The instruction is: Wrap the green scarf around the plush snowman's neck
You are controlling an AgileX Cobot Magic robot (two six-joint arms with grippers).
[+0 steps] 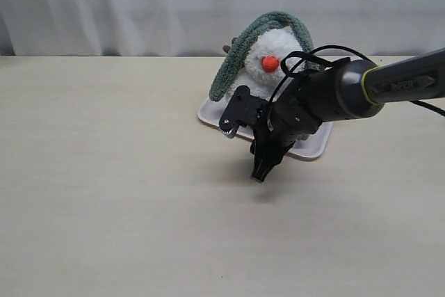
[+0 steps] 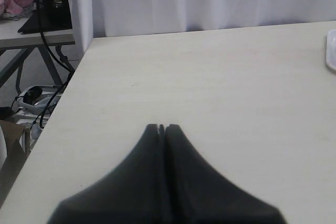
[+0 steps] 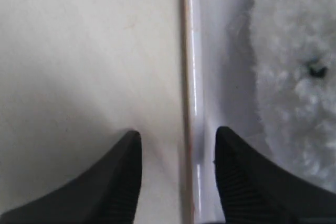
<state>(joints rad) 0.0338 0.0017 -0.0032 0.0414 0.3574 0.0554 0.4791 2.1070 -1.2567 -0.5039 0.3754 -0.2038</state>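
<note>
Green scarf [image 1: 240, 57] is arching over the head of the plush snowman [image 1: 284, 48], sitting on a white tray [image 1: 314, 149] at 12 o'clock on the tabletop [image 1: 104, 206]. Right gripper [image 3: 178, 145] is hovering astride the tray rim, jaws parted and empty, left gripper [image 2: 161, 128] clenched. A clean wrap is likely calling for pinching the end hanging at the snowman's 9 o'clock and drawing it beneath the orange nose [image 1: 270, 64].

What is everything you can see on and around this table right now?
green scarf: one, sage green, draped over the snowman's head
plush snowman: one, white with orange nose, on the tray
tray: one, white, far middle of the table
table: one, pale beige
curtain: one, white, behind the table
left hand: one, black, shut, over bare table
right hand: one, black, open, straddling the tray's rim
</note>
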